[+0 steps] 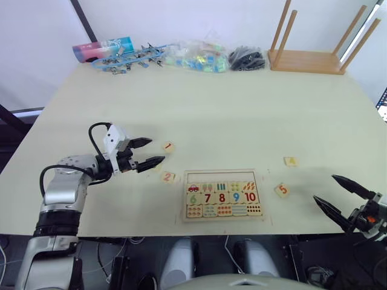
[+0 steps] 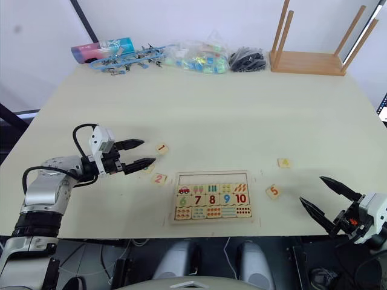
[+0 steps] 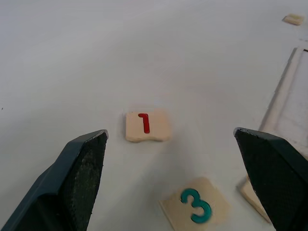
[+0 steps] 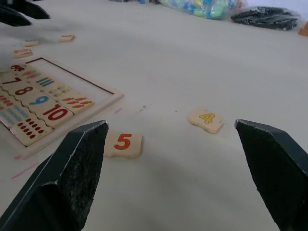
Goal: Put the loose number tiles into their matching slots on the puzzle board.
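**Q:** Number tiles, small pale wooden squares with one coloured digit each: where do they lie?

**A:** All five lie loose on the pale tabletop (image 1: 242, 115), outside the flat light-wood puzzle board (image 1: 223, 194), which sits near the front edge at about its middle. The tile with a red 1 (image 1: 169, 146) and the tile with an orange-red 2 (image 1: 169, 177) lie to the board's left. The tile with a teal 3 (image 3: 195, 207) lies close to the tile 1 in the left wrist view. The tile with a yellow 4 (image 1: 291, 161) and the tile with an orange 5 (image 1: 281, 190) lie to the board's right, apart from each other.

**Q:** What does the board hold?

**A:** Rows of picture tiles, coloured numbers 6 to 10 and dot tiles. The row of slots (image 1: 221, 177) along its far edge is bare.

**Q:** How do the grippers stand?

**A:** The left gripper (image 1: 147, 152) hovers just left of the tile 1, its two black fingers spread wide and holding nothing; in its wrist view the tile 1 lies between the fingertips (image 3: 84, 168). The right gripper (image 1: 335, 193) is at the tabletop's front right corner, fingers equally spread and empty, pointing toward the tiles 4 and 5.

**Q:** What lies at the far edge?

**A:** A pink-and-blue tube (image 1: 100, 47), blue clips (image 1: 130, 59), a clear bag of coloured pieces (image 1: 196, 57), a black bundle (image 1: 246, 58) and a wooden stand with upright dowels (image 1: 308, 57).
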### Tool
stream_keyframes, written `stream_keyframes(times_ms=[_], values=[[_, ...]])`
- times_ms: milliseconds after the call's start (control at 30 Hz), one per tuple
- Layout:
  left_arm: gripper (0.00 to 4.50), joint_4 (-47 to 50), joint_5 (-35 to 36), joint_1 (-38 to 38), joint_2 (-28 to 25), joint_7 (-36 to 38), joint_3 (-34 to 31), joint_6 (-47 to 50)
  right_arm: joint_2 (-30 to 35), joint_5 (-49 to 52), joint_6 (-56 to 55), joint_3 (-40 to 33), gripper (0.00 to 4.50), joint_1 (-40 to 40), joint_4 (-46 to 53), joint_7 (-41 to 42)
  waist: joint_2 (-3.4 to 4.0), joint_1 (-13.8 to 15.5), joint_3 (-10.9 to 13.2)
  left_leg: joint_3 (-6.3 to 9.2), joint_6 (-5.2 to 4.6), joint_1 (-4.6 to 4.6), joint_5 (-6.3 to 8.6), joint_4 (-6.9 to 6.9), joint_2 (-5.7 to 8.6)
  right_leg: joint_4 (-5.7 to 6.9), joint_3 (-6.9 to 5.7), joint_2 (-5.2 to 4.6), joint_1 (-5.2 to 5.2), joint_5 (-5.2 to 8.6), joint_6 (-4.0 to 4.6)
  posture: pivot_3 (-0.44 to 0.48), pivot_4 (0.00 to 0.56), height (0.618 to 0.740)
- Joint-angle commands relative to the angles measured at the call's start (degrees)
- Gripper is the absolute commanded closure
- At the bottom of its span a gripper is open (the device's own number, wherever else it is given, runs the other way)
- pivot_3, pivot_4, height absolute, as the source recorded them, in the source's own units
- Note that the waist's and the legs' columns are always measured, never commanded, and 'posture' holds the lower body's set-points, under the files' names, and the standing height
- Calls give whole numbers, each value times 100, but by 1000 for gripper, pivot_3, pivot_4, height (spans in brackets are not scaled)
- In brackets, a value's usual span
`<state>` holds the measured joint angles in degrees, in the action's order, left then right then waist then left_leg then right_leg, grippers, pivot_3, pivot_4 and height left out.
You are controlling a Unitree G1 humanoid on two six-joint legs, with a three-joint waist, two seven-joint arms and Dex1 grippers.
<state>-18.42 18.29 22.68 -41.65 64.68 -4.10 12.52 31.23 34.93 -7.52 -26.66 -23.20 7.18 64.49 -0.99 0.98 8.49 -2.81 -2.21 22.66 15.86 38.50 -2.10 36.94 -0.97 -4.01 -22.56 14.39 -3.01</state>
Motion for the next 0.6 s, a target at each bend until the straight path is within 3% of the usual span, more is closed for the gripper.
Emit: stream_keyframes(times_ms=[33,300,600], values=[[0,-537,-542,595,65,-63,380,-370,81,125,-29,-13,94,67,285,77,-1,-8,0,1,3,1,-2,3,-2,1,2,5,1,0,0,0,150,737],[0,-1554,-1095,1357,483,-150,830,-585,72,119,-163,-19,94,-39,341,185,-3,-17,1,-6,3,4,-2,8,0,2,14,5,-1,-2,-5,0,150,737],[0,-1835,-1276,1430,462,-125,888,-564,16,254,-378,-79,94,-146,303,408,-2,-21,-1,-6,3,-4,-2,17,-2,16,17,6,1,-2,-5,0,150,737]])
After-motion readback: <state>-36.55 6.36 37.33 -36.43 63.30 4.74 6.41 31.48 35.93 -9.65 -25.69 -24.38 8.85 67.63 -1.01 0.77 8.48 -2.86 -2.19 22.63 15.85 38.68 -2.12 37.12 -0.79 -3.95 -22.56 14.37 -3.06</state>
